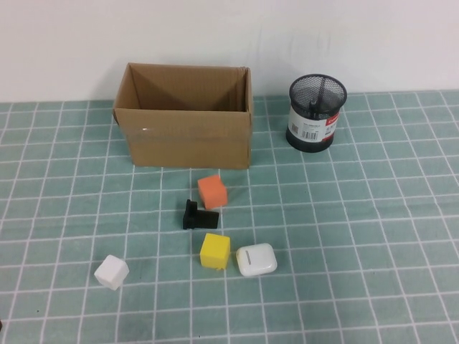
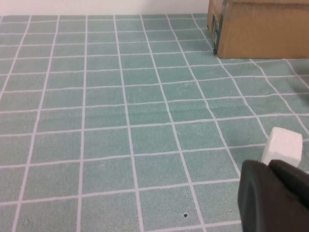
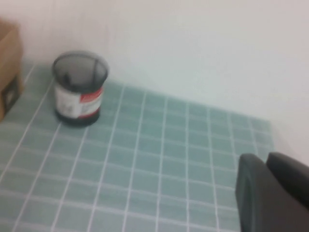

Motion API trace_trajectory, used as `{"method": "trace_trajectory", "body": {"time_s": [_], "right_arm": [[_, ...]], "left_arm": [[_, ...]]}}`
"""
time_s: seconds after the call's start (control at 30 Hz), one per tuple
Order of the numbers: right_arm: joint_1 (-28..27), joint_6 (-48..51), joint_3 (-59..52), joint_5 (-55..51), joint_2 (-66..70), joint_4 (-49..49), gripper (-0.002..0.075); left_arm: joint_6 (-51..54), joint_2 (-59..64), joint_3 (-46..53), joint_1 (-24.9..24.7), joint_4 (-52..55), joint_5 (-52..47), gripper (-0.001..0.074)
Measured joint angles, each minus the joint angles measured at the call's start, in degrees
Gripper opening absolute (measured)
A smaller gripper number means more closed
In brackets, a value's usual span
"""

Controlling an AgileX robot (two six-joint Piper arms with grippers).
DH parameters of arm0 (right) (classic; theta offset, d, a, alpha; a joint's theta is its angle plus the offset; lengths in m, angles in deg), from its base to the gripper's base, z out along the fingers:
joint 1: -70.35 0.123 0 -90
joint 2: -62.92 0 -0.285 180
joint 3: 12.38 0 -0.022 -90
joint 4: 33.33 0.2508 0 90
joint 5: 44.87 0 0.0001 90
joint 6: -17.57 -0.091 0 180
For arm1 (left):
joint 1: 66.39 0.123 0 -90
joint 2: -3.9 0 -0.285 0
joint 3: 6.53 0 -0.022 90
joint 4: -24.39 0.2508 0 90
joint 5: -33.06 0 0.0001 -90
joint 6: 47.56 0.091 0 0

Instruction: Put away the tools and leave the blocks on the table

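On the teal grid table (image 1: pixel 358 215) lie an orange block (image 1: pixel 212 191), a yellow block (image 1: pixel 215 251) and a white block (image 1: pixel 111 272). The white block also shows in the left wrist view (image 2: pixel 282 145), just beyond my left gripper (image 2: pixel 268 164), which is shut and empty low over the cloth. My right gripper (image 3: pixel 265 158) is shut and empty, some way from the black mesh cup (image 3: pixel 79 89). Neither gripper shows in the high view. A thin dark rod (image 1: pixel 315 100) stands inside the mesh cup (image 1: pixel 317 115). The red-handled scissors are out of view.
An open cardboard box (image 1: pixel 185 118) stands at the back, its corner also in the left wrist view (image 2: pixel 256 29). A small black bracket (image 1: pixel 197 215) lies between the orange and yellow blocks. A white earbud case (image 1: pixel 256 259) sits right of the yellow block.
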Motion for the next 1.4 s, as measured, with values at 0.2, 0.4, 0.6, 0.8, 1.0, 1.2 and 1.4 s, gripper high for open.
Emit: {"method": "trace_trajectory", "body": {"time_s": [0.2, 0.4, 0.6, 0.8, 1.0, 1.2, 1.4], "right_arm": [[-7.4, -2.0, -23.4, 16.2, -15.5, 0.3, -0.0007], [-12.7, -6.6, -36.7, 21.4, -26.5, 0.2, -0.0007], [-13.6, -9.0, -38.2, 10.4, -27.3, 1.4, -0.0007], [-13.6, -9.2, -38.2, 5.6, -27.3, 1.9, -0.0007], [-13.6, -9.2, -38.2, 5.7, -27.3, 1.7, -0.0007], [-13.6, -8.9, -38.2, 5.7, -27.3, 1.2, -0.0007], [-13.6, -8.9, -38.2, 5.7, -27.3, 1.2, -0.0007]], "left_arm": [[0.0, 0.0, 0.0, 0.0, 0.0, 0.0, -0.0004], [0.0, 0.0, 0.0, 0.0, 0.0, 0.0, -0.0004], [0.0, 0.0, 0.0, 0.0, 0.0, 0.0, -0.0004], [0.0, 0.0, 0.0, 0.0, 0.0, 0.0, -0.0004], [0.0, 0.0, 0.0, 0.0, 0.0, 0.0, -0.0004], [0.0, -0.1, 0.0, 0.0, 0.0, 0.0, -0.0004], [0.0, -0.1, 0.0, 0.0, 0.0, 0.0, -0.0004]]}}
